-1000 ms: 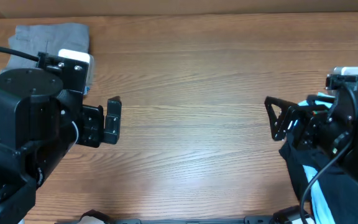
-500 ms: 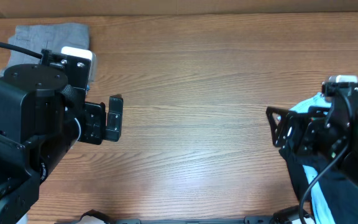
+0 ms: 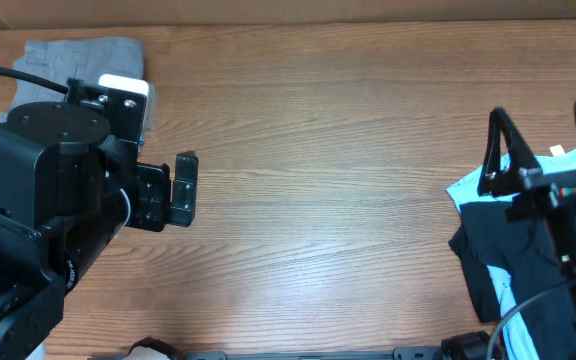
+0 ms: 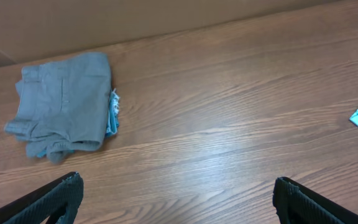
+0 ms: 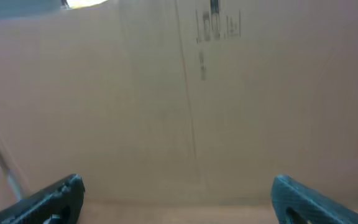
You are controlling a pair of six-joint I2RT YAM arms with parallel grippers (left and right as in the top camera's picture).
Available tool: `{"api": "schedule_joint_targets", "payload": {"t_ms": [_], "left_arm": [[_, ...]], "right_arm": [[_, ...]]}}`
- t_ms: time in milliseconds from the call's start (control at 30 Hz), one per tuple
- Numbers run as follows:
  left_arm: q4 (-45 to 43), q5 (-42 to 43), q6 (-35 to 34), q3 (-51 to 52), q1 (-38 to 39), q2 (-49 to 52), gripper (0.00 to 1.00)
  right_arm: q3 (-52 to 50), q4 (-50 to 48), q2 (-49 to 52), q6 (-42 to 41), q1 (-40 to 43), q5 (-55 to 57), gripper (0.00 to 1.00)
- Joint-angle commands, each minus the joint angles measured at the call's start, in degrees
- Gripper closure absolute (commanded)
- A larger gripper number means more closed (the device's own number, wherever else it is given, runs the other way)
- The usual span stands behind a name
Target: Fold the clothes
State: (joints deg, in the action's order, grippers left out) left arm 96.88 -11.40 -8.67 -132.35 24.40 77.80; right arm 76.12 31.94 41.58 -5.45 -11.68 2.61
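Pincer state first: the left pincer (image 3: 184,190) stands spread to its full width, pointing toward the middle of the table (image 3: 328,150) with nothing between its fingers and nothing touching them; its wrist view shows only bare wood grain between the two dark fingertips. The right pincer (image 3: 541,110) is likewise fully released and empty, its two fingers splayed wide. It is raised above the right edge of the table, over a light-blue T-shirt (image 3: 468,190) and a black garment (image 3: 483,265) heaped there. Its own camera faces a blurred cardboard wall (image 5: 185,93), with no cloth in sight. The grey shorts (image 4: 64,99) lie in a compact bundle at the table's far left corner, waistband to the left in the left wrist view, well apart from both pincers. They rest on a blue denim garment (image 4: 112,115) whose frayed edge peeks out along one side. From overhead, the left arm hides the near part of the bundle.
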Motion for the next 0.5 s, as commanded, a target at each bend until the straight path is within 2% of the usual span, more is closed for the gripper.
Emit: {"api": "schedule_joint_targets", "payload": {"t_ms": [0, 300, 467], "left_arm": [[-0.09, -0.59, -0.57, 0.22, 0.39, 0.20, 0.00], [-0.09, -0.59, -0.57, 0.22, 0.39, 0.20, 0.00], [-0.09, -0.59, -0.57, 0.22, 0.39, 0.20, 0.00]], "right_arm": [[-10.08, -5.33, -5.77, 0.98, 0.20, 0.76, 0.00], [-36.50, -30.99, -23.15, 0.96, 0.79, 1.77, 0.00], [-52.04, -47.87, -32.33, 0.79, 3.28, -2.84, 0.00]]}}
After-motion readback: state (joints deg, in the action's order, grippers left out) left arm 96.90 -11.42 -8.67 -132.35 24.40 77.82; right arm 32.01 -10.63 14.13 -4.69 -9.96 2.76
